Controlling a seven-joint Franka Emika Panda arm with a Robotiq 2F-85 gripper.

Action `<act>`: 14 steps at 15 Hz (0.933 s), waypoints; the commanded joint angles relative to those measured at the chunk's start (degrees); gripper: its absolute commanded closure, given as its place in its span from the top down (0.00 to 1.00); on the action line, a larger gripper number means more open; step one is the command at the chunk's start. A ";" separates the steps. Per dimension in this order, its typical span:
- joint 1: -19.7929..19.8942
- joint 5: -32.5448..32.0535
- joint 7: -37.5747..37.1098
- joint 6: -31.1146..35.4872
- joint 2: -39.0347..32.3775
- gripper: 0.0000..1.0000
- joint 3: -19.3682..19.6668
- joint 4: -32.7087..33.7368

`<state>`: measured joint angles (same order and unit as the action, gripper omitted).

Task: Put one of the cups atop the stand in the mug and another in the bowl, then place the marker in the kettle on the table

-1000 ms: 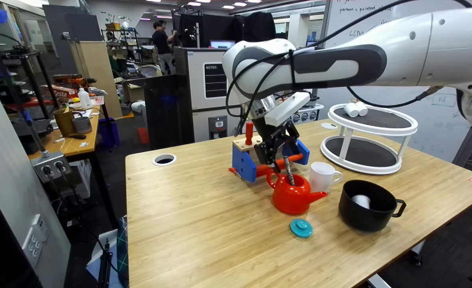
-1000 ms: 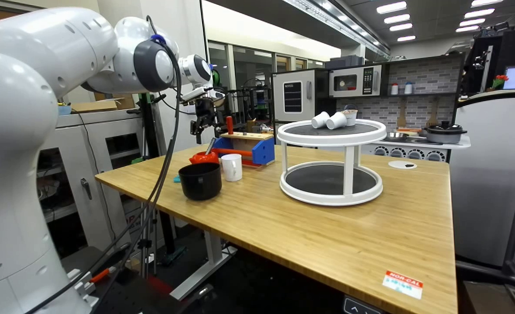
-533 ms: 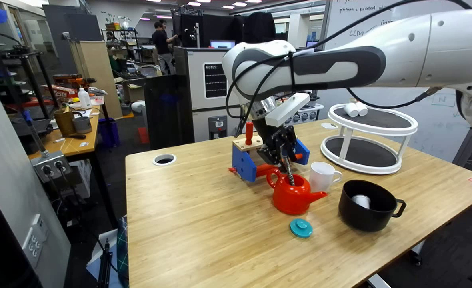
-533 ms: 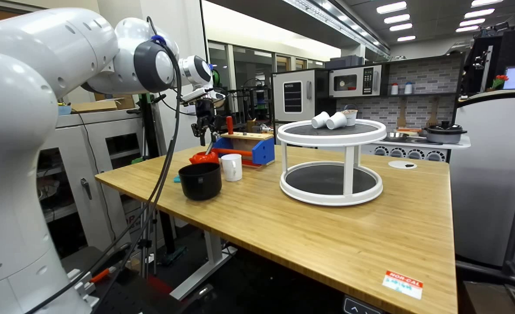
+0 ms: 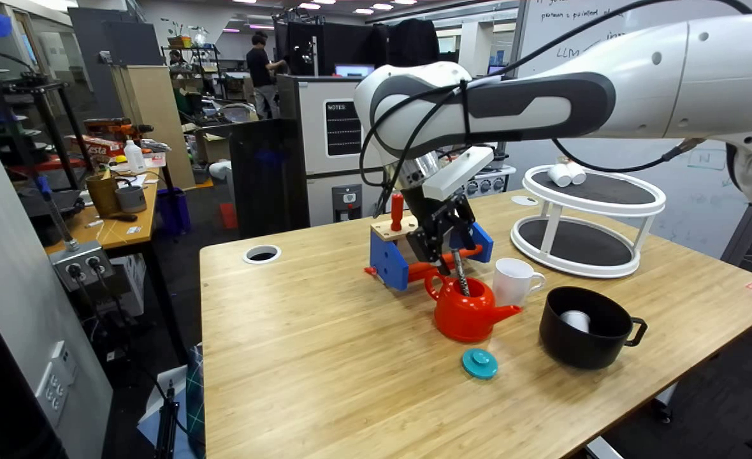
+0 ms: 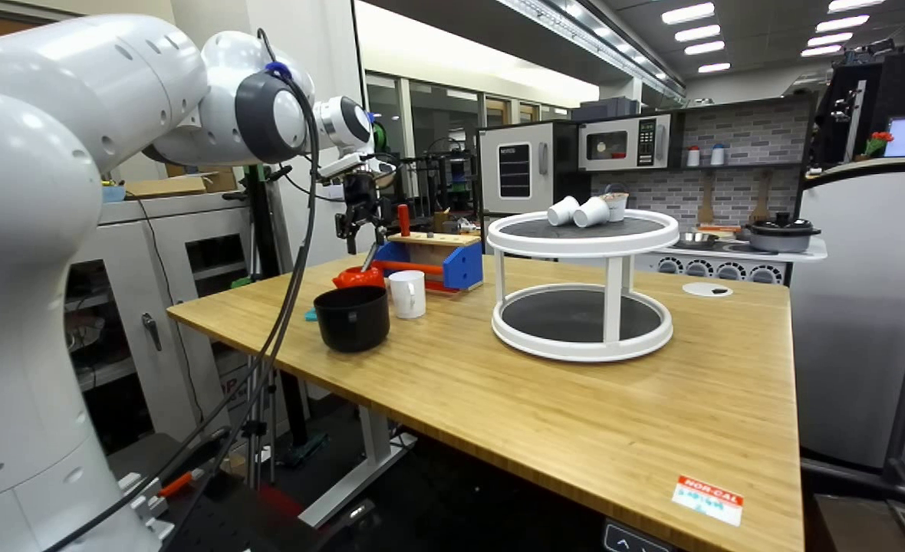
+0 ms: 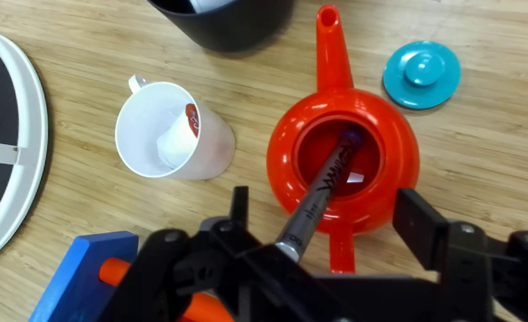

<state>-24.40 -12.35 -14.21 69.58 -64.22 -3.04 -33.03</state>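
Slanting out of the red kettle (image 7: 400, 147) is the marker (image 7: 317, 197), grey-bodied, its blue end inside and its upper end past the rim. My gripper (image 7: 329, 217) is open around the marker's upper end, a finger on either side; a dark linkage overlaps that end. The white mug (image 7: 212, 150) has a white cup (image 7: 176, 143) with a red mark inside. A second cup (image 5: 575, 320) lies in the black bowl (image 5: 580, 350). On the white-rimmed stand (image 6: 587, 247), two white cups (image 6: 592, 212) lie tipped, with a white container (image 6: 614, 205) behind them.
A blue rack (image 5: 389, 261) with red bars stands close behind the kettle and under the gripper. The teal lid (image 5: 480, 363) lies on the table (image 5: 325, 357) in front of the kettle. Mug and bowl stand near the kettle's spout side.
Half a second ago the jaws were narrower, near the marker's upper end; now they are spread wide again and the hand sits slightly higher. Marker and kettle have not moved.
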 commanded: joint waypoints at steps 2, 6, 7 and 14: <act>0.37 0.95 -1.58 -0.55 0.85 1.00 -0.32 0.57; 0.63 1.16 -2.89 -0.37 1.45 1.00 -0.39 0.40; 0.16 0.19 -1.93 0.01 0.82 1.00 -0.04 0.60; -0.35 -1.37 -0.97 4.64 0.46 1.00 0.59 2.54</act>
<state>-24.30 -12.42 -16.27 72.04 -63.47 -3.08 -31.87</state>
